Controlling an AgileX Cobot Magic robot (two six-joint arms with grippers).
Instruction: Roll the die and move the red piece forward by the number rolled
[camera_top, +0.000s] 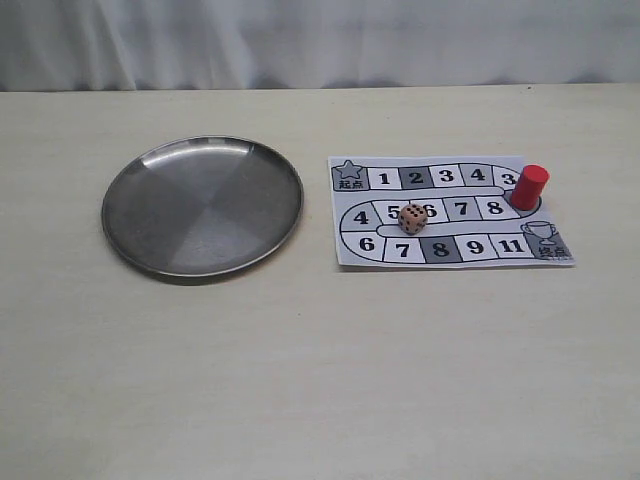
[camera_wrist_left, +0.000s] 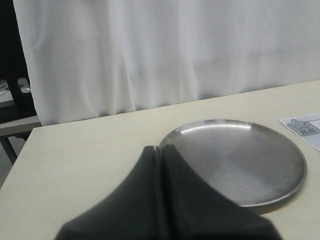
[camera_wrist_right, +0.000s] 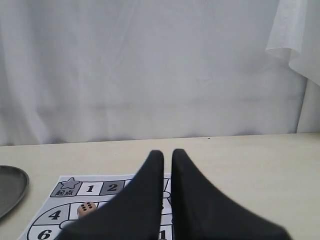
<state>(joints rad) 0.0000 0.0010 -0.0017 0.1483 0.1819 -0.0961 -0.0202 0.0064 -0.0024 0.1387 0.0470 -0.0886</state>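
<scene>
1. Both tools are empty. The left gripper (camera_wrist_left: 160, 149) has its black fingers pressed together and hangs short of the steel plate (camera_wrist_left: 235, 160). The right gripper (camera_wrist_right: 164, 152) is closed down to a thin slit, with nothing in it, short of the paper game board (camera_wrist_right: 102, 189).
2. The die (camera_top: 412, 218) sits on the board, across squares 5 and 6 of the middle row and well apart from the plate. Its top face is too small to read with certainty.
3. The red piece (camera_top: 529, 187) stands upright at the right-hand bend of the track, just past square 4 and just beside square 8.
4. The die looks light, hard and rigid, probably wood. It should be pinched on two opposite flat faces, squarely, because a corner grip would likely let it twist out.
5. The red piece looks like glossy, stiff, light plastic, so it is likely slippery and easy to topple. A grip across its round sides, low to mid height, with the jaws level, seems best.
6. The board is a thin loose sheet on the table (camera_top: 320, 380). Dragging either thing could shift it, so each should be lifted clear.
</scene>
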